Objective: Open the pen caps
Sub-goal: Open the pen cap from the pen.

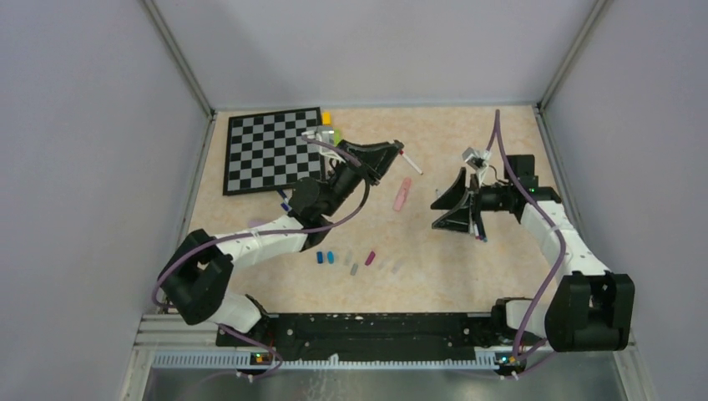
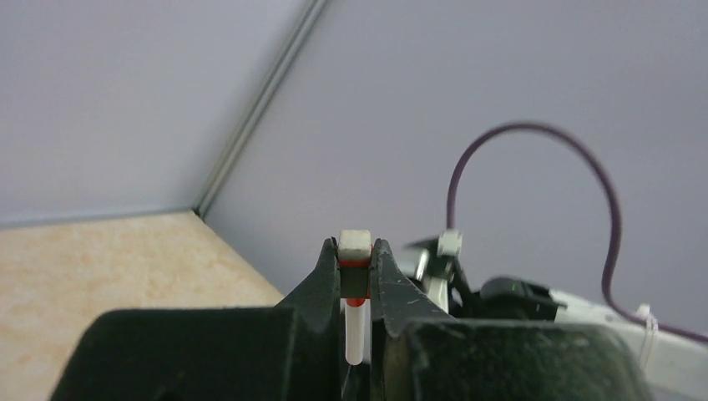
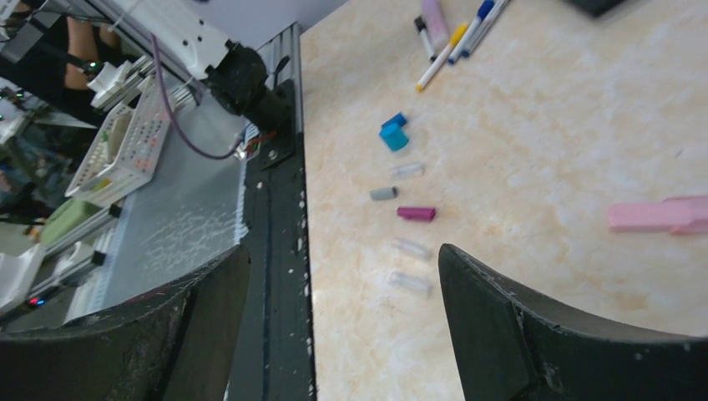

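My left gripper (image 1: 391,157) is raised over the middle of the table, shut on a white-barrelled pen (image 1: 412,164) with red at its end. In the left wrist view the jaws (image 2: 355,252) clamp this pen (image 2: 356,322), its pale end just past the fingertips. My right gripper (image 1: 436,215) is open and empty to the right of it; it is also open in the right wrist view (image 3: 342,263). Several loose pen caps lie in a row: blue (image 1: 320,257), grey (image 1: 354,269), magenta (image 1: 370,257). The right wrist view shows blue (image 3: 392,134), grey (image 3: 383,194), magenta (image 3: 416,214) and clear (image 3: 409,282) caps.
A pink highlighter (image 1: 402,194) lies between the grippers and shows in the right wrist view (image 3: 659,215). A chessboard (image 1: 271,150) sits at the back left with yellow (image 1: 327,118) and green (image 1: 336,134) blocks beside it. Several pens (image 3: 451,33) lie under the left arm.
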